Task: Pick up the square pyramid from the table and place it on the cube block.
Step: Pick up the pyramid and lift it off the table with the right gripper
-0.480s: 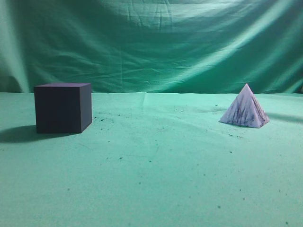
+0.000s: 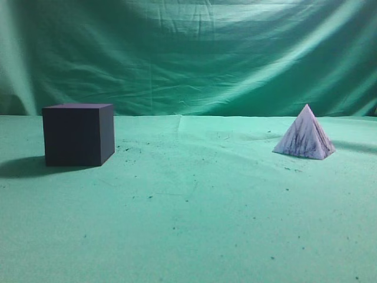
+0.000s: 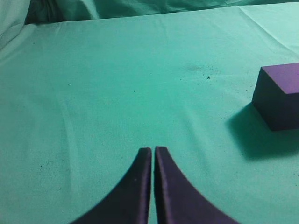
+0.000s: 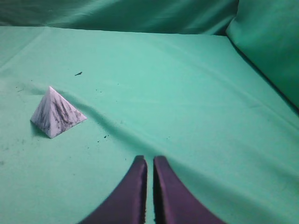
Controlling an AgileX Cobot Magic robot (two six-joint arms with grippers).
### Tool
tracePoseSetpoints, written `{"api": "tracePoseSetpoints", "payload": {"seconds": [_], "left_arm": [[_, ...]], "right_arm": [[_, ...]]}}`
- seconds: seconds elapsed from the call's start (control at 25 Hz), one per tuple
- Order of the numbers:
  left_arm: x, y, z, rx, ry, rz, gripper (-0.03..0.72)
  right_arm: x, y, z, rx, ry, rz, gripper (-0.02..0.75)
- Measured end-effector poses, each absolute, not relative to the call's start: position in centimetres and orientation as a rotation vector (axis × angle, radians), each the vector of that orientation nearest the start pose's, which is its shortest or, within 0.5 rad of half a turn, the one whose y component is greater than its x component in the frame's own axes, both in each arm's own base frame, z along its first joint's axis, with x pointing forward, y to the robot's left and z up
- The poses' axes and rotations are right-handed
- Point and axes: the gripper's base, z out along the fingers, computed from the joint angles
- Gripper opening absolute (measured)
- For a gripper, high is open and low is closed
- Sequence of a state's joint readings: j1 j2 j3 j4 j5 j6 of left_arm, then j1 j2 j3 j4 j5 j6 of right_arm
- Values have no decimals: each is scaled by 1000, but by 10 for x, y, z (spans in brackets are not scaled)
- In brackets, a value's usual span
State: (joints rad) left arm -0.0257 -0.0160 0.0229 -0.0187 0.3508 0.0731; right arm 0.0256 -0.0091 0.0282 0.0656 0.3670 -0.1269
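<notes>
A: Anything moved since half a second ago?

B: Nothing. The square pyramid [image 2: 304,134] sits on the table [image 2: 194,236], well right of the cube block [image 2: 78,134].

A: Grippers?

B: Left gripper [image 3: 153,150] and right gripper [image 4: 150,159] clenched, empty. The pick hasn't begun.

- You have a matte dark navy-black cube block [image 2: 78,135]; in your left wrist view it reads deep purple.
- Your small white square pyramid [image 2: 304,134] carries dark purplish-grey marbled streaks.
- The green cloth-covered table [image 2: 194,224] is dotted with small dark specks.
- The draped green cloth backdrop [image 2: 194,53] shows paler green folds.
- Your curved gripper fingers [image 3: 135,191] look dark purple-black.
</notes>
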Motion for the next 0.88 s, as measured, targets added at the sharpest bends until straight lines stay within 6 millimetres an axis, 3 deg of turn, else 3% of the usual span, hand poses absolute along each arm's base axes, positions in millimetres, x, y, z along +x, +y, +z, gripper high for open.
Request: {"api": "tracePoseSetpoints", "payload": {"seconds": [0.68, 0.88], "left_arm": [[53, -2, 175, 79, 1840, 15, 0], [53, -2, 175, 79, 1840, 15, 0]], "right_arm": [[53, 3, 172, -110, 1861, -14, 0], [57, 2, 192, -75, 1629, -19, 0]]}}
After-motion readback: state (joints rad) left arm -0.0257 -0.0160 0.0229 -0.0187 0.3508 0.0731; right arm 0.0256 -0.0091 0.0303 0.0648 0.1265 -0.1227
